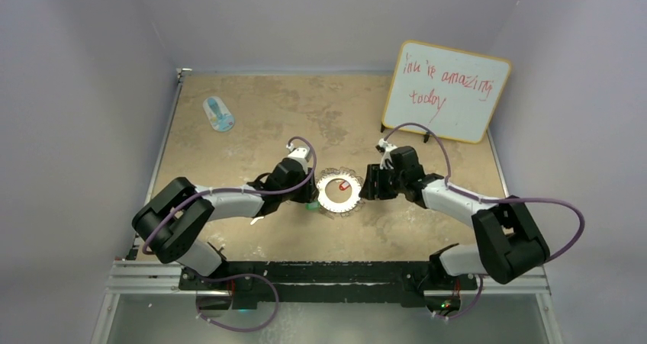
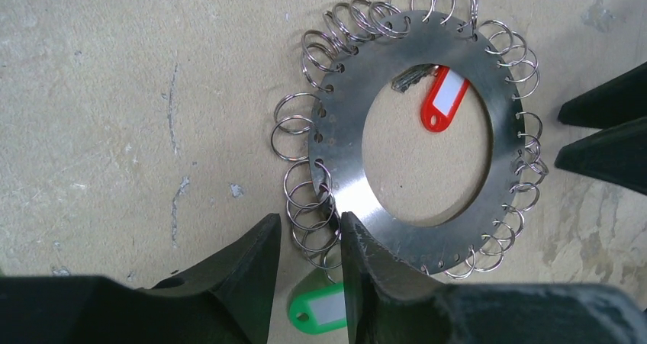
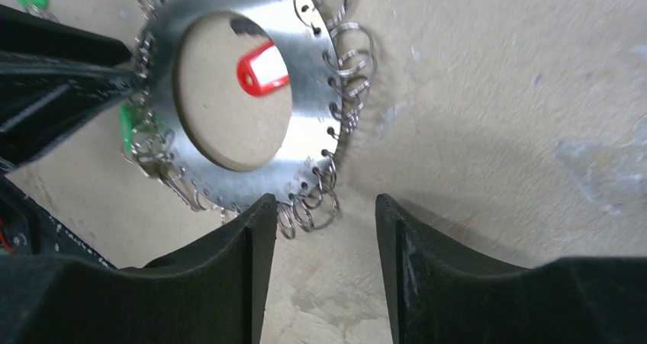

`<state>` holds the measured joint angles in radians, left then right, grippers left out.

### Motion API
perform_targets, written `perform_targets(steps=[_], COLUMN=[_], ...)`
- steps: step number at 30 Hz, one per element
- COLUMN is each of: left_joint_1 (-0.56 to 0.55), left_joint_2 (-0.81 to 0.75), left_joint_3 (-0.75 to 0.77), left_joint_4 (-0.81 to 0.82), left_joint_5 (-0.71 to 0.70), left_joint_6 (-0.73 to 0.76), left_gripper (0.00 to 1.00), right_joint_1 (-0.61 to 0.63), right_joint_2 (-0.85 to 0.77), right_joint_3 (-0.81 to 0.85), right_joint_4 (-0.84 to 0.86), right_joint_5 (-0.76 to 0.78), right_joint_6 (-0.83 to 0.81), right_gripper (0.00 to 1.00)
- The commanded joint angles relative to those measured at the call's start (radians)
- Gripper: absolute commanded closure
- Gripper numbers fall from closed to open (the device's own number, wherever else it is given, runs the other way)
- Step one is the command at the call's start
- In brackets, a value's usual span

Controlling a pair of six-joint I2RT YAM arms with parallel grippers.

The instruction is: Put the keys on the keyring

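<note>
Risk begins closest to the arms. The green-tagged key (image 2: 320, 310) lies on the bench (image 2: 114, 92) just under the left tool (image 2: 309, 226), on no loop, and may be pushed away when this tool moves. The jaws of this tool stand apart around a bunch of wire loops (image 2: 309, 199) on the rim of the keyring (image 2: 347, 123); whether they press the loops cannot be told. One finger overlaps the flat metal edge, so closing could catch the plate, or several loops together, and drag the whole ring over the bench. Farther on, the red-tagged key (image 2: 444, 96) rests loose inside the central hole and would probably travel with a sliding ring. The right tool (image 3: 324, 207), jaws apart and empty, is moving just beside the opposite rim and steadies nothing.
</note>
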<state>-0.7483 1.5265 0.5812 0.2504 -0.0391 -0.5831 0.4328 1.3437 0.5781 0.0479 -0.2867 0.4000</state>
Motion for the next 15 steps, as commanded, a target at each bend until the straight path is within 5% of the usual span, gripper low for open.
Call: perform_targets(steps=[1,8,15], left_joint_1=[0.001,0.0,0.001], left_joint_2=[0.012,-0.001,-0.096], left_joint_3=[0.025,0.019,-0.003], left_joint_4=[0.019,0.022,-0.021], left_joint_5=[0.014,0.029,-0.07], left_joint_6=[0.001,0.012,0.004], left_gripper=[0.68,0.79,0.75], right_joint_1=[0.001,0.002,0.008], right_joint_2=[0.041,0.162,0.197], right_joint_3=[-0.038,0.003,0.037], right_joint_4=[0.044,0.149,0.231], right_joint_5=[-0.072,-0.151,-0.296], right_joint_6=[0.043,0.054,0.07], right_gripper=[0.49,0.68,1.0])
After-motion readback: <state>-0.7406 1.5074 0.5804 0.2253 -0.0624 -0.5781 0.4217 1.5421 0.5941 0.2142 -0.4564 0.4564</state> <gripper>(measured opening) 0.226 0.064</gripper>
